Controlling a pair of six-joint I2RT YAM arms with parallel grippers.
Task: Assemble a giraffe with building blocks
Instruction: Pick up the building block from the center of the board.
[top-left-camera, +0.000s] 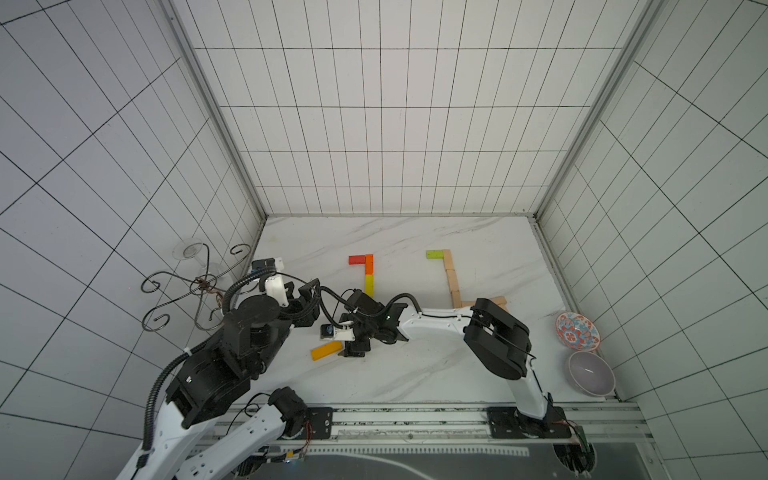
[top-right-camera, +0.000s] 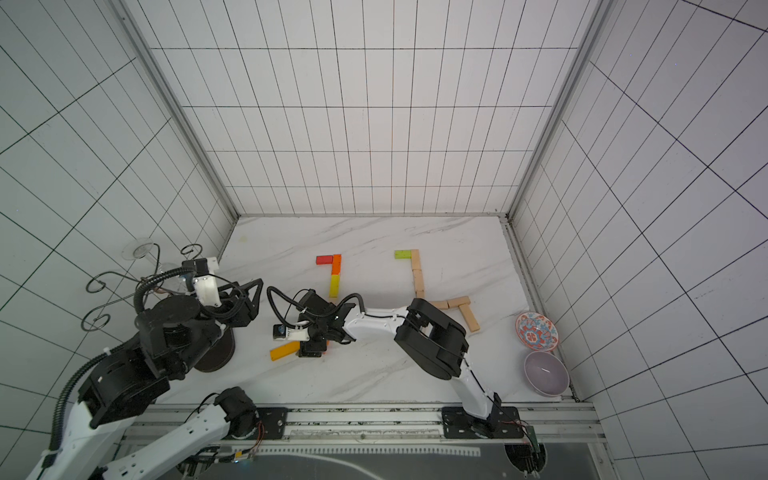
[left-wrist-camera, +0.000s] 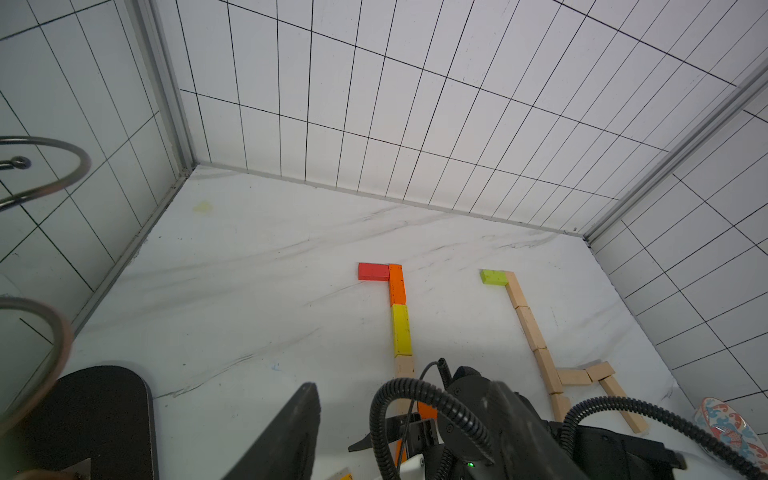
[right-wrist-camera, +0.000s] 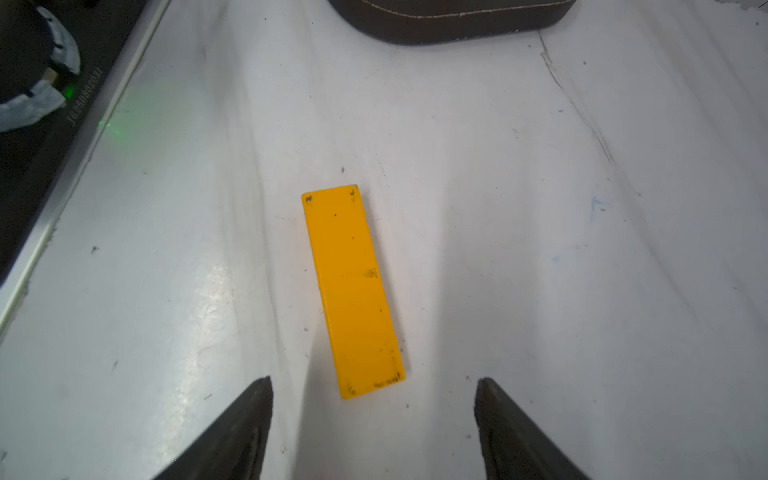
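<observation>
A flat amber block (right-wrist-camera: 351, 291) lies alone on the marble, seen in both top views (top-left-camera: 326, 351) (top-right-camera: 284, 352). My right gripper (right-wrist-camera: 375, 379) hovers over its near end, jaws open wide, touching nothing (top-left-camera: 353, 353). Further back runs a coloured line of blocks: red (top-left-camera: 356, 260), orange (top-left-camera: 369, 264), yellow (top-left-camera: 369, 285), then a plain wood block (left-wrist-camera: 404, 365), its lower end hidden by the right arm. Right of it lies a wooden giraffe figure (top-left-camera: 451, 278) with a green head block (top-left-camera: 433, 254). My left gripper (top-right-camera: 249, 299) (left-wrist-camera: 401, 384) hangs open and empty left of the right wrist.
A wire stand (top-left-camera: 195, 286) holding a wine glass (top-left-camera: 189, 250) is at the left wall. A dark round pad (top-right-camera: 220, 353) lies under the left arm. A patterned bowl (top-left-camera: 577, 332) and a lilac bowl (top-left-camera: 591, 373) sit at the right wall.
</observation>
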